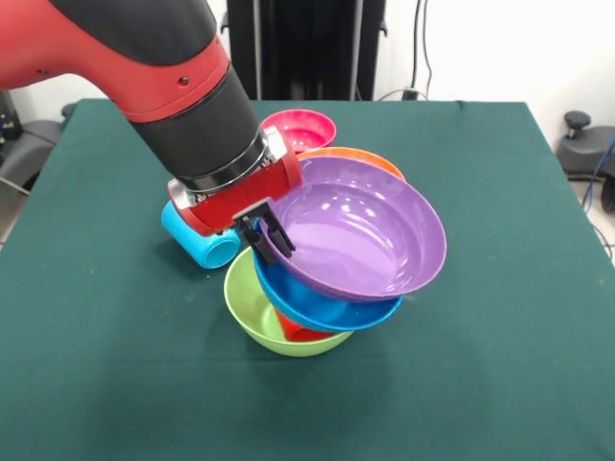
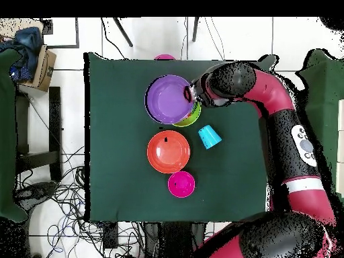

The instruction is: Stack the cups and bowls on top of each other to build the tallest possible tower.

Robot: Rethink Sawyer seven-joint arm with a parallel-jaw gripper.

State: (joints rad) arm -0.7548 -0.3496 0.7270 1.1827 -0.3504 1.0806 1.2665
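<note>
My gripper (image 1: 274,235) is shut on the left rim of the purple bowl (image 1: 365,230) and holds it tilted over a stack. The stack is a lime green bowl (image 1: 258,309) on the table, something red (image 1: 296,329) inside it, likely the red cup, and a blue bowl (image 1: 327,305) on top. The purple bowl touches or nearly touches the blue bowl. In the overhead view the gripper (image 2: 193,94) is at the right rim of the purple bowl (image 2: 168,99), which hides most of the green bowl (image 2: 189,119). No yellow cups show.
A light blue cup (image 1: 202,242) lies on its side just left of the stack, under my wrist; it also shows in the overhead view (image 2: 209,136). An orange bowl (image 1: 370,157) sits behind the purple one. A small pink bowl (image 1: 300,127) stands farther back.
</note>
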